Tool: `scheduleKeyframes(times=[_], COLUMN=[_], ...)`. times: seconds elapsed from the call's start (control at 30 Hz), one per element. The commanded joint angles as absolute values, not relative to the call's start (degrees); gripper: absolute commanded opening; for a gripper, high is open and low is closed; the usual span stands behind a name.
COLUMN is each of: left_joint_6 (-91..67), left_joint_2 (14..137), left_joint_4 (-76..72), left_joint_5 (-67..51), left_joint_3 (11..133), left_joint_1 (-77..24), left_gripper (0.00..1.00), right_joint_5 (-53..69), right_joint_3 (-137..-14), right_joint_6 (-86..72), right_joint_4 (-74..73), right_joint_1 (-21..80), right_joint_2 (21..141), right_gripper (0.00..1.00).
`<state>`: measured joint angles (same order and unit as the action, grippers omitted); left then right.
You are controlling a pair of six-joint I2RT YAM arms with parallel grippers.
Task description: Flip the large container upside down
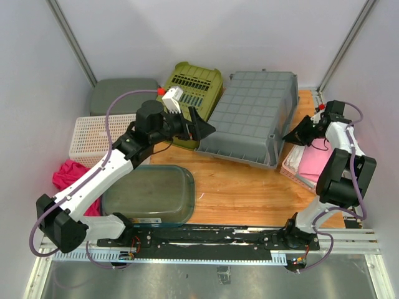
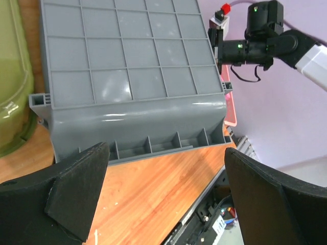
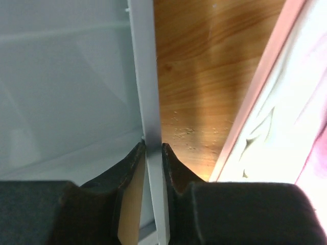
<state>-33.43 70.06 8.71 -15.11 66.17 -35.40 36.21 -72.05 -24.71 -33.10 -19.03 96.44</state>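
The large grey container (image 1: 252,115) lies at the back middle of the wooden table with its gridded base facing up. In the left wrist view its near rim (image 2: 148,145) is tilted, its right end held up off the wood. My right gripper (image 1: 290,136) is shut on the container's thin right rim (image 3: 145,76), with the fingertips (image 3: 137,158) pinching it from both sides. My left gripper (image 1: 209,129) is open and empty just off the container's left edge. Its wide-spread fingers (image 2: 76,189) frame the near wall without touching it.
An olive crate (image 1: 193,93) leans behind the container's left side. A grey-green tub (image 1: 121,93), a white basket (image 1: 93,134) and a pink cloth (image 1: 68,174) sit at the left. A dark clear tub (image 1: 149,193) is front left. A pink basket (image 1: 308,165) is under the right arm.
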Motion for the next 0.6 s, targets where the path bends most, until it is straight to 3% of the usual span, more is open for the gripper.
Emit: scheduleKeyframes(times=[0.0,0.2,0.47,0.57], left_joint_6=[-34.0,-32.7,-27.0,-25.0], left_joint_2=[71.1,69.4,66.8,65.0], left_joint_4=[6.5,7.5,13.3,14.2], left_joint_5=[-16.3,-13.8,-5.6,-1.8], left_joint_3=[65.3,64.5,65.4,65.2], left_joint_1=[-36.9,-37.3,-37.3,-37.2], left_gripper=[0.99,0.99,0.99,0.99], right_joint_5=[31.0,20.6,13.7,14.4], right_joint_3=[-72.0,-73.3,-81.8,-82.6], right_joint_6=[-23.4,-23.5,-24.8,-26.3], right_joint_4=[-38.0,-41.7,-44.9,-38.1], right_joint_1=[-18.0,-18.0,-18.0,-17.1], right_joint_2=[94.2,88.6,78.0,70.9], right_gripper=[0.25,0.59,0.66,0.67])
